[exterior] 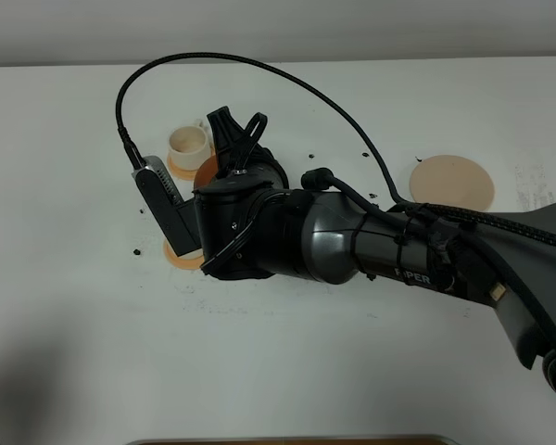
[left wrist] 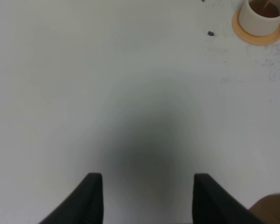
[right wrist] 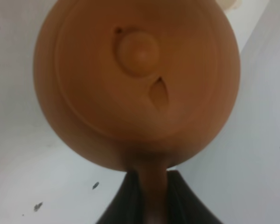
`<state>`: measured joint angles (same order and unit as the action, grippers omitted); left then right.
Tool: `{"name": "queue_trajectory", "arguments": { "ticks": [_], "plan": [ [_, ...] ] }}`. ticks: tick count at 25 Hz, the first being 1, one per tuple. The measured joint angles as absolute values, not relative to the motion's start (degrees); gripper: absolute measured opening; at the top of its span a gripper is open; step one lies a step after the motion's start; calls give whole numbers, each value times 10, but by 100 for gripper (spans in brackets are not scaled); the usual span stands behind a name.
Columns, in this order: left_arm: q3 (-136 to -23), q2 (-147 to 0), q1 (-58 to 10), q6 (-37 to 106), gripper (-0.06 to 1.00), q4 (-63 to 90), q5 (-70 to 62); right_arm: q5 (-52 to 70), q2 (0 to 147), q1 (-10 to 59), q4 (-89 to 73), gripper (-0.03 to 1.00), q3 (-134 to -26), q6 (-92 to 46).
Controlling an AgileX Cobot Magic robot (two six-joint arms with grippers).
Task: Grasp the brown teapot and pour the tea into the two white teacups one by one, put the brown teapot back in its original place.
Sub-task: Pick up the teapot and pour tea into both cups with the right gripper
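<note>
The brown teapot (right wrist: 135, 79) fills the right wrist view, lid and knob facing the camera. My right gripper (right wrist: 149, 200) is shut on its loop handle. In the high view the right arm reaches across to the left half of the table; only a sliver of the teapot (exterior: 207, 172) shows beside the right gripper (exterior: 233, 153), close to a white teacup (exterior: 188, 141) on an orange coaster (exterior: 178, 167). The left wrist view shows a white teacup (left wrist: 261, 16) holding brown liquid. My left gripper (left wrist: 148, 179) hovers open over bare table. The pale cream saucer (exterior: 451, 181) lies empty at the right.
A second orange coaster (exterior: 179, 257) peeks out from under the right arm; whatever stands on it is hidden. Dark specks (exterior: 136, 250) dot the white table. The arm's black cable (exterior: 259, 65) loops over the far side. A wooden edge (left wrist: 270, 210) shows by the left gripper.
</note>
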<state>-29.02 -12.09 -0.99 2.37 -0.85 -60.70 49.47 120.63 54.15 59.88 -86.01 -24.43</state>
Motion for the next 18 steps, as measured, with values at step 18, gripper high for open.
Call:
{"name": "queue_trajectory", "arguments": {
  "ticks": [18],
  "plan": [
    [-290, -121, -10, 24, 46, -8, -607, 490, 1206, 542, 627, 12, -860, -260]
  ]
}}
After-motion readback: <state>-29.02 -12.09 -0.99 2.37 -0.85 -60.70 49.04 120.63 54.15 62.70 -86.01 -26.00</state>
